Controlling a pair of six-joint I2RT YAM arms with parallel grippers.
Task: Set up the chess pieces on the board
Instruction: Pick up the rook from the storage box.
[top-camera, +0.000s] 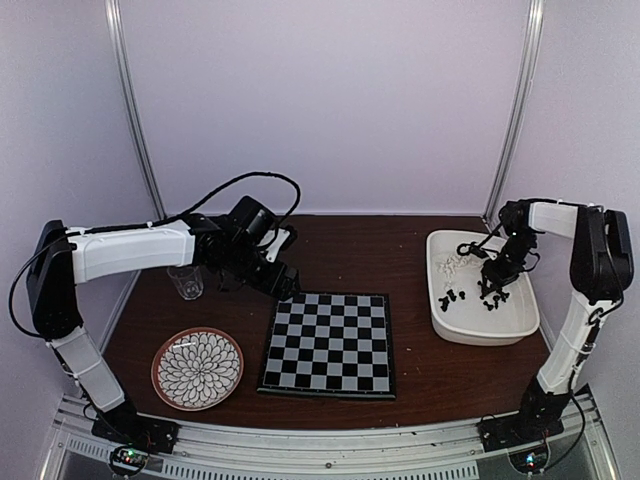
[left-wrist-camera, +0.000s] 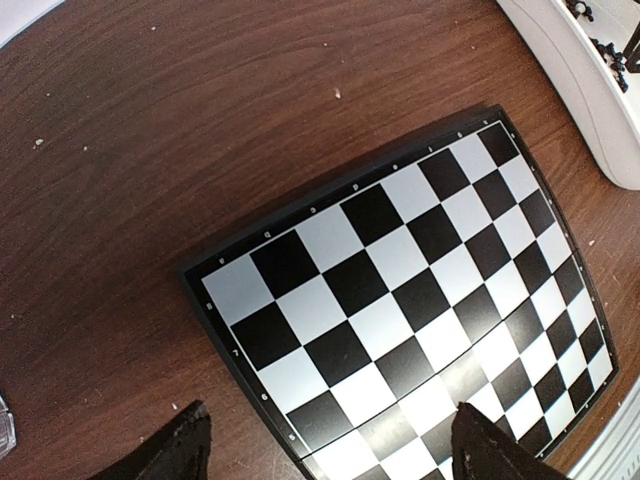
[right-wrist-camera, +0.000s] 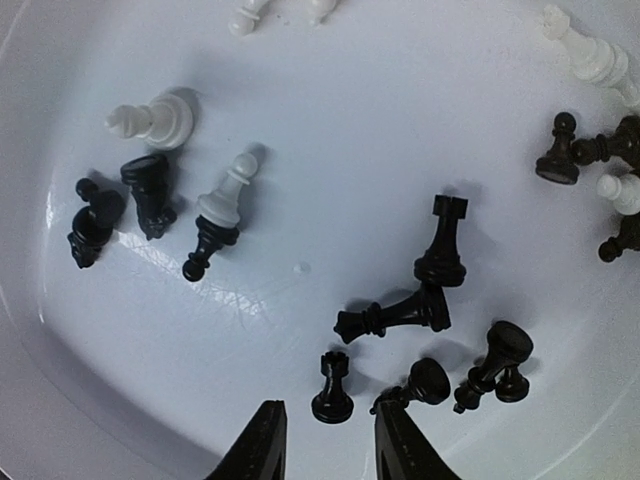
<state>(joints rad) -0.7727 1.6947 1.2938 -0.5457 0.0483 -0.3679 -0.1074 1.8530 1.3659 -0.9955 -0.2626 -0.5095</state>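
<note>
The board (top-camera: 328, 345) lies flat at the table's middle, bare of chess pieces. These pieces (top-camera: 462, 294), black and white, lie scattered in the white tub (top-camera: 480, 335). My right gripper (top-camera: 495, 285) is down inside that tub. In the right wrist view its narrowly open jaws (right-wrist-camera: 328, 412) flank a small upright black rook (right-wrist-camera: 332, 388) without touching it. Other black pieces (right-wrist-camera: 400, 312) lie tipped close beyond it, and white ones (right-wrist-camera: 152, 122) further off. My left gripper (top-camera: 285, 285) hovers wide open and empty over the board's far-left corner (left-wrist-camera: 400, 280), fingertips (left-wrist-camera: 192, 425) spread.
A round flower-patterned plate (top-camera: 197, 368) sits at the near left. A clear glass (top-camera: 186, 282) stands behind it under the left arm. The tub's edge (left-wrist-camera: 600, 110) shows beyond the board in the left wrist view. The tub's wall (right-wrist-camera: 90, 400) curves up close to the right fingers.
</note>
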